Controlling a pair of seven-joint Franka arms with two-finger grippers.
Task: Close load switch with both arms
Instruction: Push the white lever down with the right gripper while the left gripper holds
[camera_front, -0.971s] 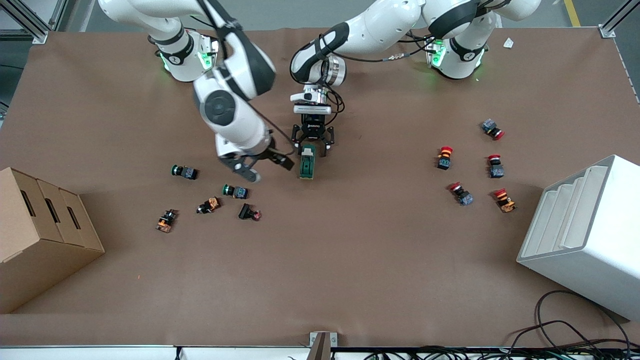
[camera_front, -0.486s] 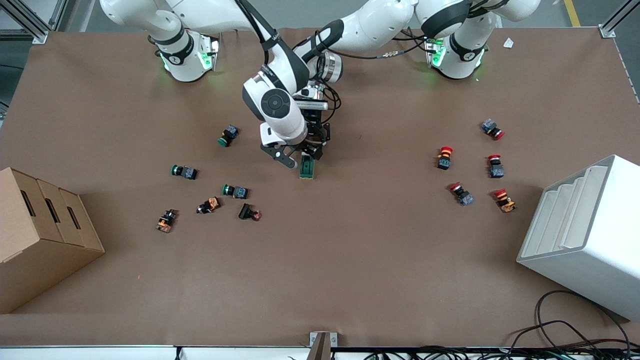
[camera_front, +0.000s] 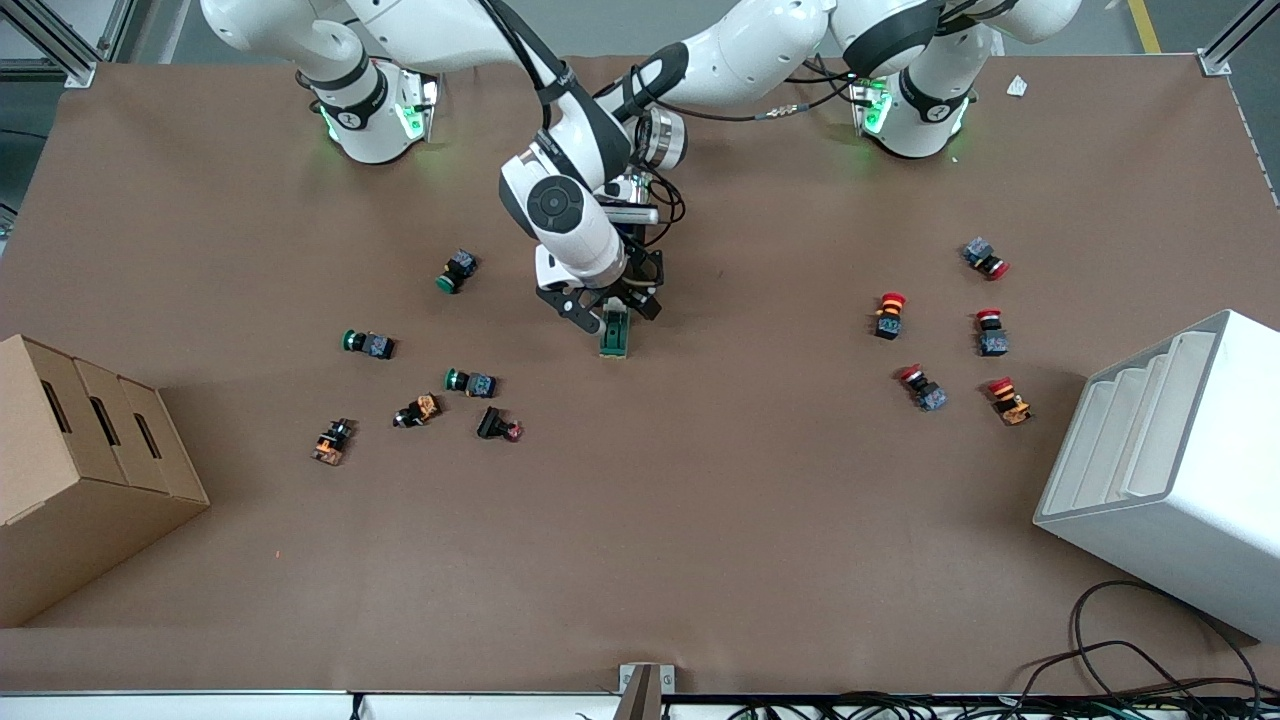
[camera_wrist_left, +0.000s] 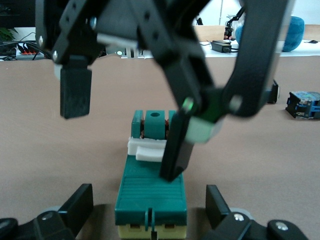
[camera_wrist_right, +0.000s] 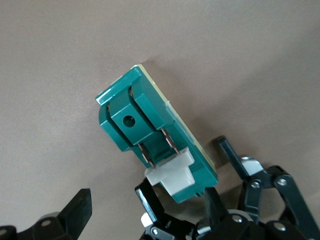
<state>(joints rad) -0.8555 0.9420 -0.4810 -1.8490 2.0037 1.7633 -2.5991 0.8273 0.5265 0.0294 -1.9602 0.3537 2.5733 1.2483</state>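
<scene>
The load switch (camera_front: 615, 336), a dark green block with a white lever (camera_wrist_left: 146, 149), lies flat on the table's middle. My left gripper (camera_wrist_left: 150, 207) is open, one finger on each side of the switch's end, with a gap at each side. The right arm reaches over it, hiding most of the left gripper (camera_front: 630, 298) in the front view. My right gripper (camera_wrist_right: 115, 206) is open too. One of its fingers (camera_wrist_left: 175, 150) hovers above the switch near the white lever (camera_wrist_right: 172, 175); the other finger (camera_wrist_left: 76, 92) hangs clear beside the switch (camera_wrist_right: 150, 135).
Several green-, orange- and red-capped push buttons (camera_front: 455, 270) lie toward the right arm's end, nearer the front camera. More red-capped ones (camera_front: 888, 315) lie toward the left arm's end. A cardboard box (camera_front: 80, 470) and a white stepped bin (camera_front: 1170, 470) stand at the ends.
The right arm swung across from beside the switch until its gripper came over the lever end, uncovering a green-capped button. The left gripper stayed at the switch.
</scene>
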